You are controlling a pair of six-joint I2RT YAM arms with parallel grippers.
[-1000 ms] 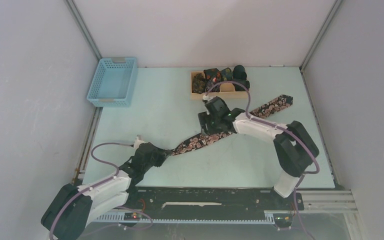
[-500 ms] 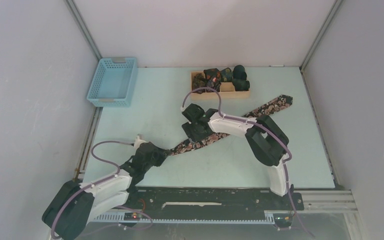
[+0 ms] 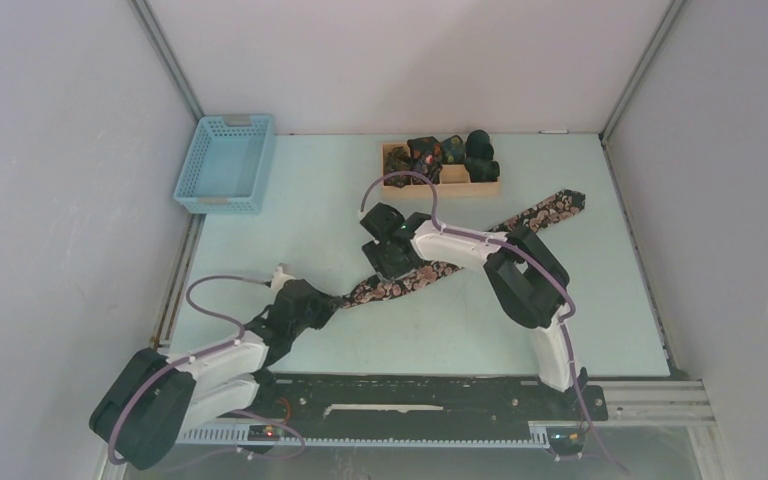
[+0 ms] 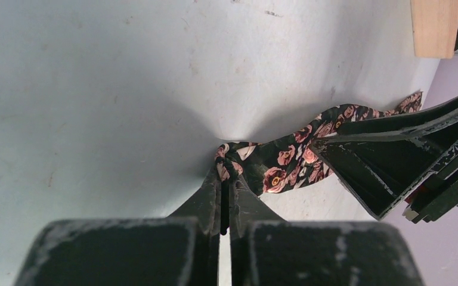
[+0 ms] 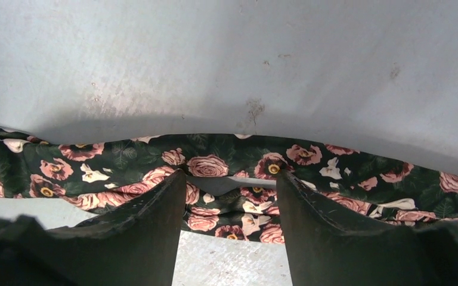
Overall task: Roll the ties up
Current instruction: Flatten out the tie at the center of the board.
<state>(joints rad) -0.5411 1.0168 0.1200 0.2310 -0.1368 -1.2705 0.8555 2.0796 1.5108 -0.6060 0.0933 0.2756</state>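
**Mia:** What is closest to us?

**Ben:** The left gripper [image 3: 326,307]. Its two fingers [image 4: 210,192] are squeezed together on one end of the long tie [image 3: 382,290]. The cloth is scrunched up right at that spot.

**Mia:** What does the long tie look like?

**Ben:** It is dark with pink roses on it. It lies on the pale table [image 3: 300,225]. It starts at the left gripper and slants away to the right.

**Mia:** And the other arm?

**Ben:** The right gripper [image 3: 393,262] is a bit farther along, down on the long tie. Its fingers [image 5: 167,199] are apart, not squeezing. The tips sit on the cloth, and a strip of roses shows in the gap between them. The cloth there is a little wrinkly.

**Mia:** Where does the long tie end?

**Ben:** Its wide end lies flat, far over on the right, past the right arm.

**Mia:** What is at the back?

**Ben:** A wooden tray [image 3: 455,187] with rolled ties [image 3: 428,151] in it. They are small, dark bundles with bits of colour, packed close together. Far off to the left is a blue basket [image 3: 226,165], at the back left corner of the table, well away from the tray.
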